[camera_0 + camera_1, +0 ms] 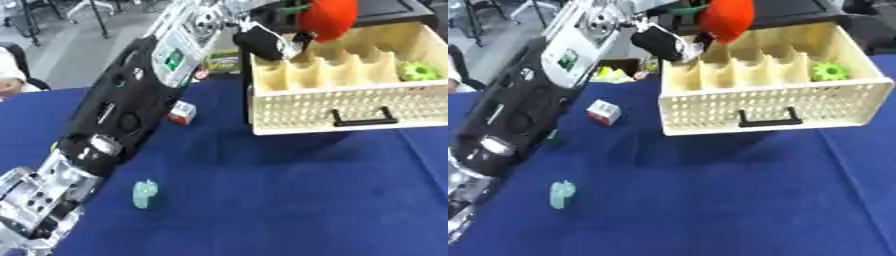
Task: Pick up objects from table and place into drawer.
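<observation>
Left eye view shows your left arm running up from the lower left corner across the blue table (289,200) toward the drawer. Nearest to you, on the cloth just right of that arm, lies a small pale green object (145,193); its shape is too soft to name. Farther up, beside the black forearm, a small white and red cube (604,112) sits on the table, apart from the drawer's front.

Beyond that stands the cream drawer (710,112), pulled open, with a perforated front wall and a black handle (769,119) at its middle. Wavy dividers split its inside into several compartments. A bright green, toothed round piece (829,72) lies in the compartment at the right end; the others that you can see hold nothing you can make out.

At the far left corner of the drawer, your left hand (271,42) is raised above the rim, its dark fingers curled round a red-orange rounded object (327,19) with a bit of green at its top. That object hangs over the drawer's back left area, above the dividers and not resting in any compartment. Whether it touches the back wall cannot be told.

Behind the drawer's left side some yellow-green items (614,74) sit at the table's far edge. Your right hand shows in neither view.
</observation>
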Motion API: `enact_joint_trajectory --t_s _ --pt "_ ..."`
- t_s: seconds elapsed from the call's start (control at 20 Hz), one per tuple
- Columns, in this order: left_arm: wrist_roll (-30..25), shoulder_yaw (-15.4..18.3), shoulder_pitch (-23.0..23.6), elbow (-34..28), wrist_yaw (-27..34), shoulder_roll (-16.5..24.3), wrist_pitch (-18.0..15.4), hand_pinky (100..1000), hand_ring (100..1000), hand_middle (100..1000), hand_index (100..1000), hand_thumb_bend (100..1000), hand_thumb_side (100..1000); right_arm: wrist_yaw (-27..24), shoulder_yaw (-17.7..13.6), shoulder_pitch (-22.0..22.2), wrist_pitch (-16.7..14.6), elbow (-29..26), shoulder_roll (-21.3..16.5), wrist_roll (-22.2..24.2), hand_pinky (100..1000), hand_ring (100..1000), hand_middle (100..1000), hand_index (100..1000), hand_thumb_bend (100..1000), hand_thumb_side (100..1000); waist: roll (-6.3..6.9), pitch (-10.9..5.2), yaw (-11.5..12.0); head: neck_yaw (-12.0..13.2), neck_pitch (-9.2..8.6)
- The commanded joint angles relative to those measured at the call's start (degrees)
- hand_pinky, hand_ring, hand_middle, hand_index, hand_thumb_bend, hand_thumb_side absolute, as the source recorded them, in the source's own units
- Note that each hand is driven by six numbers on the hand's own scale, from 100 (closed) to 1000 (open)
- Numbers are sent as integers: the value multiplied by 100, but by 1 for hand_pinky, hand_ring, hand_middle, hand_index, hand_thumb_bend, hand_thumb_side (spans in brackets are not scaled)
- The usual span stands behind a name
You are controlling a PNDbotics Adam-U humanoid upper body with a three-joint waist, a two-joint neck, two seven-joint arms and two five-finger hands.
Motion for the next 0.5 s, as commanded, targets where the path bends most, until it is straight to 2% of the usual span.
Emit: enact_joint_trajectory --t_s 0.05,0.3,0.4,0.5 --pt "101 127 -96 25 -352 44 206 531 746 748 930 100 357 -28 -24 -69 -41 -61 -95 8 100 189 100 846 479 1000 -49 -103 1 30 -49" --pt "422 128 -78 65 -891 40 409 551 768 767 941 100 372 -30 -29 -41 -71 -61 -92 22 100 189 100 846 479 1000 -60 -98 -5 54 -54" --pt "434 130 -56 126 -996 35 441 579 791 794 973 102 481 -28 -30 -30 -75 -61 -96 27 100 189 100 846 479 1000 -65 -96 -1 57 -43" --pt "352 155 -44 206 -1044 41 503 673 862 855 1000 275 732 -26 -33 -26 -79 -61 -93 28 100 189 100 846 480 1000 -72 -95 -1 51 -36"
